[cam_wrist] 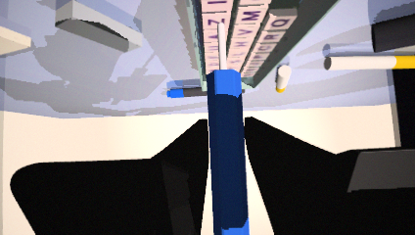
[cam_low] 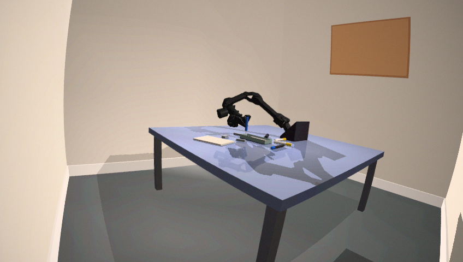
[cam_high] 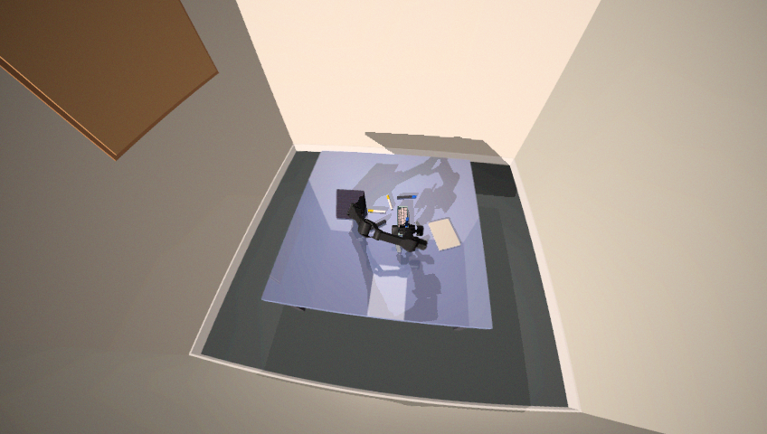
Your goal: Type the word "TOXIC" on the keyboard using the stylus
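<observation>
My gripper is shut on the blue stylus, which stands nearly upright between the black fingers. Its thin white tip points down at the keyboard, a narrow green-based board with pale lettered keys. The tip lies over a key row near the keyboard's end, close to the key marked Z. I cannot tell whether it touches a key.
A beige notepad lies beside the keyboard. A yellow-ended marker, a short white marker and a blue-ended marker lie around it. A grey block and the arm's black base stand nearby.
</observation>
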Tool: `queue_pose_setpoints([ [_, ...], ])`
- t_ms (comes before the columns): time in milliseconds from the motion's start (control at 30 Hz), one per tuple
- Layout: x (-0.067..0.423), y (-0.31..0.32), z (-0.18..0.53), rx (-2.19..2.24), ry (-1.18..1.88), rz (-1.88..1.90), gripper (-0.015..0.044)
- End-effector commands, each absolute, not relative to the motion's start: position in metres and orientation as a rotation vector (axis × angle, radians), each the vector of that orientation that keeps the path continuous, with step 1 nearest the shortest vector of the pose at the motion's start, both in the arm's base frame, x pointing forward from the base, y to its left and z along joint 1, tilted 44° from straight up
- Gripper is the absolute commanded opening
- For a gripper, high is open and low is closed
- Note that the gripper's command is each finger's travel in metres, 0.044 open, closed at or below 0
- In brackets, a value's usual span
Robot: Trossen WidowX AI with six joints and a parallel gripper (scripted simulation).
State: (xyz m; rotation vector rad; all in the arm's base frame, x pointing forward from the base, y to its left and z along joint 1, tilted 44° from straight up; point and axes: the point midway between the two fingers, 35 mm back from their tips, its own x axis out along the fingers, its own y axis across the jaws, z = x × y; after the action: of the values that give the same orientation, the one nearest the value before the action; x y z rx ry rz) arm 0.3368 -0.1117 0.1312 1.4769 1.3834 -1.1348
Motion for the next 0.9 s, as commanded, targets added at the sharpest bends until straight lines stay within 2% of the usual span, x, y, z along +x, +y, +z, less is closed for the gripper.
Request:
queue_pose_setpoints([
  [0,0.3375,-0.1128,0.1317,1.471,1.379,-1.132,0.0081],
  [867,0.3382,-0.1182,0.1279,1.471,1.379,-1.132,0.0081],
])
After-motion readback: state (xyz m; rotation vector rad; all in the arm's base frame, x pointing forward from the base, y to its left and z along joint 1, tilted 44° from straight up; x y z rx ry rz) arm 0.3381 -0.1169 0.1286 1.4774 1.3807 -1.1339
